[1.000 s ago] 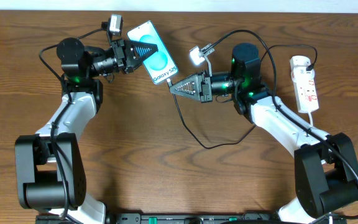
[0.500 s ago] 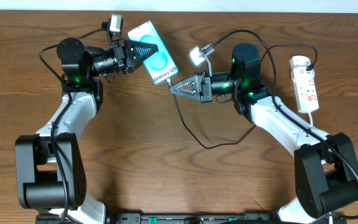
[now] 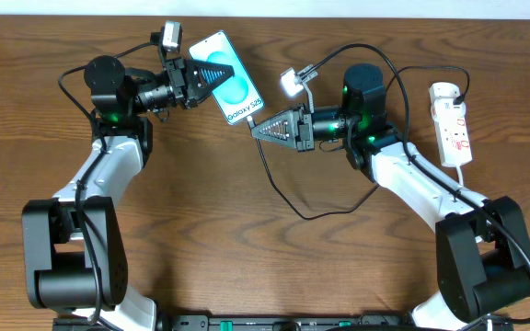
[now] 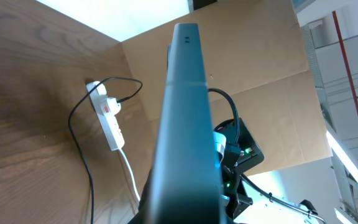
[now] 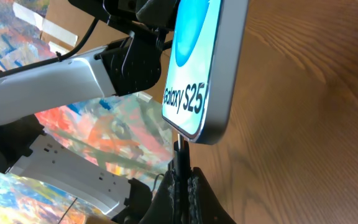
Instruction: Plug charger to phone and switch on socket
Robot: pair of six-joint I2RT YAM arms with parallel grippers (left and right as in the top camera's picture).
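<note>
Teal-screened phone (image 3: 226,78) at 12 o'clock, held off the table (image 3: 247,267), pinched by the left fingers (image 3: 208,81). Right fingers (image 3: 279,125) are pressed tight on the charger (image 3: 270,179) tip, which meets the phone's lower edge. Nothing has shifted over the last second: both arms static, cable loop unchanged. Probably fine alignment at the port; whether the plug is seated, cannot tell. Socket (image 3: 451,124) at 3 o'clock, switch not yet attended.

Overhead looking straight down on table (image 3: 247,267), both wrist views close up, sharing the phone (image 4: 185,124)
</note>
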